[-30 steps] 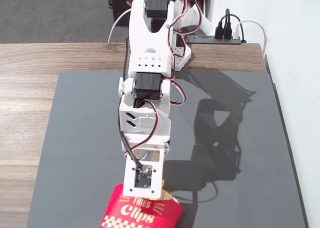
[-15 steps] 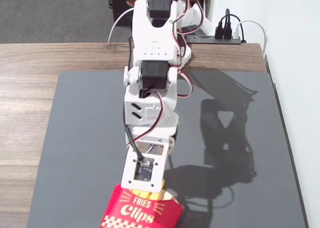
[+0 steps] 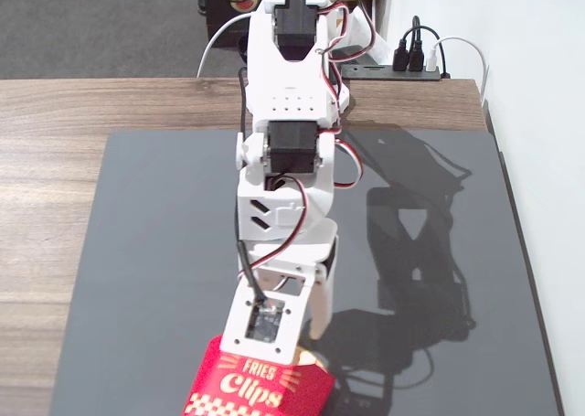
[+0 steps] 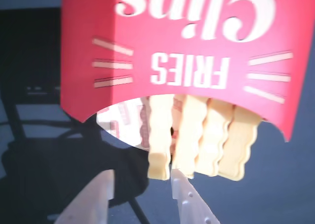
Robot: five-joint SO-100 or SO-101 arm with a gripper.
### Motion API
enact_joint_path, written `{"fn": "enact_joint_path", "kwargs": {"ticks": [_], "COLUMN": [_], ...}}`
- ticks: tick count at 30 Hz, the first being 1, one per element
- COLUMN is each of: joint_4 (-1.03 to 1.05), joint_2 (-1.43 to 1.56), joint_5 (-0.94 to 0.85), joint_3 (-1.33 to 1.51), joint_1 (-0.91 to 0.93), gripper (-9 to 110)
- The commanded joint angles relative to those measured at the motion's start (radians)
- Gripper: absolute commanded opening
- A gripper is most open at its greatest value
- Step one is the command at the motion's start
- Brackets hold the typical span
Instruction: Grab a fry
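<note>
The red "Fries Clips" carton point(image 4: 187, 42) lies on the dark mat with its open mouth toward me. Several pale yellow wavy fries stick out of it side by side. The leftmost fry point(image 4: 160, 140) ends just above the gap between my fingers. My gripper point(image 4: 141, 172) is open and holds nothing; its right fingertip point(image 4: 179, 184) is next to that fry's end. In the fixed view the gripper point(image 3: 306, 343) hangs right over the top of the carton point(image 3: 256, 389) at the bottom edge, and the fries are mostly hidden behind it.
A dark grey mat point(image 3: 155, 251) covers most of the wooden table point(image 3: 46, 114). A power strip with cables point(image 3: 411, 59) lies at the far right behind the arm. A white wall runs along the right side.
</note>
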Motion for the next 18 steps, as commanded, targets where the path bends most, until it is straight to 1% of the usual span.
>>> {"fn": "enact_joint_path", "kwargs": {"ticks": [1, 18], "joint_4": [0.003, -0.037], "joint_2": [0.000, -0.091], "joint_5": [0.005, 0.006], "joint_3": [-0.048, -0.064], "joint_1": [-0.006, -0.006], "gripper": [17, 17]}}
